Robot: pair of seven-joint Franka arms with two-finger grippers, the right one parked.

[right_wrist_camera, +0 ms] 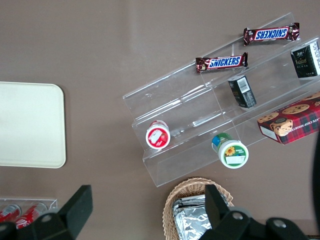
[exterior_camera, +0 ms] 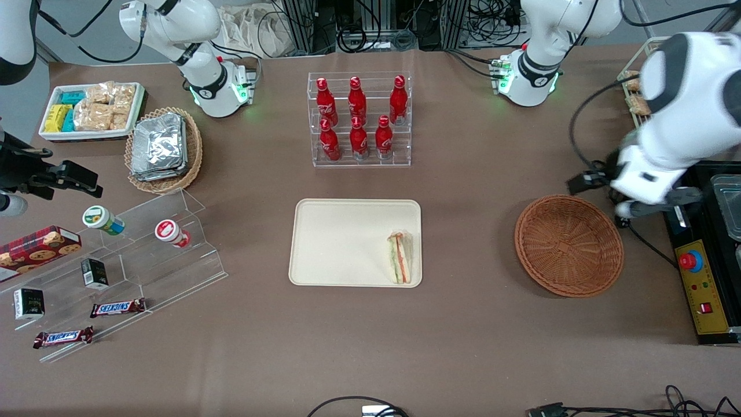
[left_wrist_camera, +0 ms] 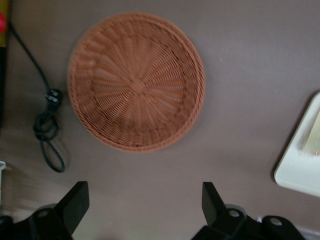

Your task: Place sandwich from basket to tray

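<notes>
The sandwich, a pale wedge with orange and green stripes, lies on the cream tray against the rim at the working arm's end. The round reddish-brown basket stands beside the tray toward the working arm's end, with nothing in it. My left gripper hangs high above the table, just farther from the front camera than the basket. It is open, its black fingers wide apart with only bare table between them. The left wrist view shows the whole basket and a corner of the tray.
A clear rack of red bottles stands farther from the front camera than the tray. A black-and-yellow control box and a looped black cable lie beside the basket. Acrylic snack shelves and a tan basket of foil packets sit toward the parked arm's end.
</notes>
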